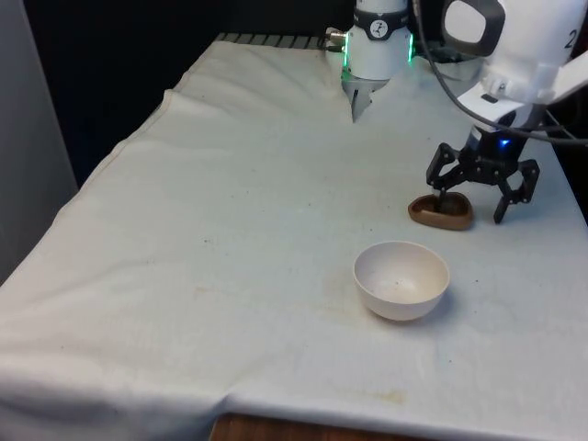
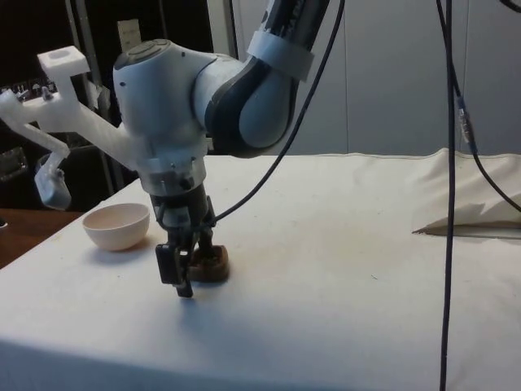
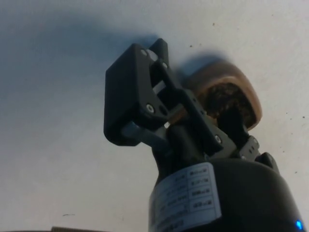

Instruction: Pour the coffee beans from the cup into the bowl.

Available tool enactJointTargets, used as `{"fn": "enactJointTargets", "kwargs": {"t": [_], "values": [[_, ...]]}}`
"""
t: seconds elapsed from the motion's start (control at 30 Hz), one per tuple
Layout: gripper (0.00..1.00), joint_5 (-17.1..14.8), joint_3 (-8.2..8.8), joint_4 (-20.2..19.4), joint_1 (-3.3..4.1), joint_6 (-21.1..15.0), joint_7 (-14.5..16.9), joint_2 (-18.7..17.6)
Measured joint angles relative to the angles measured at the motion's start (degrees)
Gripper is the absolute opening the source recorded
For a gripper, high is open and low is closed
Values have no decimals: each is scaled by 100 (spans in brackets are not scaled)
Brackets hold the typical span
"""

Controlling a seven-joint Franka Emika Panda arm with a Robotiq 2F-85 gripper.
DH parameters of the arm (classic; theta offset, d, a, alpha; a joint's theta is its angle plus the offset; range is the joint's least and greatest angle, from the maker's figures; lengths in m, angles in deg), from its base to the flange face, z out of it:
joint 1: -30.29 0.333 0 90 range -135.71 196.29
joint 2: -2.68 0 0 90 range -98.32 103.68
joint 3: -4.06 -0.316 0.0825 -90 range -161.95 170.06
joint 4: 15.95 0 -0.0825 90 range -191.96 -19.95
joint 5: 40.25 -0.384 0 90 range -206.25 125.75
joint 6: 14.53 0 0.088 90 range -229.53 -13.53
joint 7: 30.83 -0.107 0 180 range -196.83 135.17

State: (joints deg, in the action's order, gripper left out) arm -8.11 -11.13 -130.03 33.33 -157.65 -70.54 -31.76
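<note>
Claw (image 1: 477, 200) spread wide, one finger dipping into the brown cup (image 1: 441, 212) of beans on the worktop (image 1: 230, 230), grip not yet closed. White bowl (image 1: 401, 278) sits near, w/ no beans inside. Lift & pour both left to do.

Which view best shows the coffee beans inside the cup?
The wrist view: it looks into the brown cup, showing dark beans. The front view shows the cup beside the claw; the side view shows it behind the claw.
</note>
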Motion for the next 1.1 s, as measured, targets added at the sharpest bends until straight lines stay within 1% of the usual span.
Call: {"fn": "enactJointTargets", "kwargs": {"t": [0.03, 0.2, 0.53, 0.7, 1.1], "values": [[100, 0, 11, -34, -23, -115, 11, 0], [100, 0, 11, -92, -69, -298, 23, 0], [100, 0, 0, -189, -69, -304, 23, 46], [100, 0, 0, -321, -69, -304, 11, 166], [100, 0, 0, -309, -69, -304, 11, 166]]}}
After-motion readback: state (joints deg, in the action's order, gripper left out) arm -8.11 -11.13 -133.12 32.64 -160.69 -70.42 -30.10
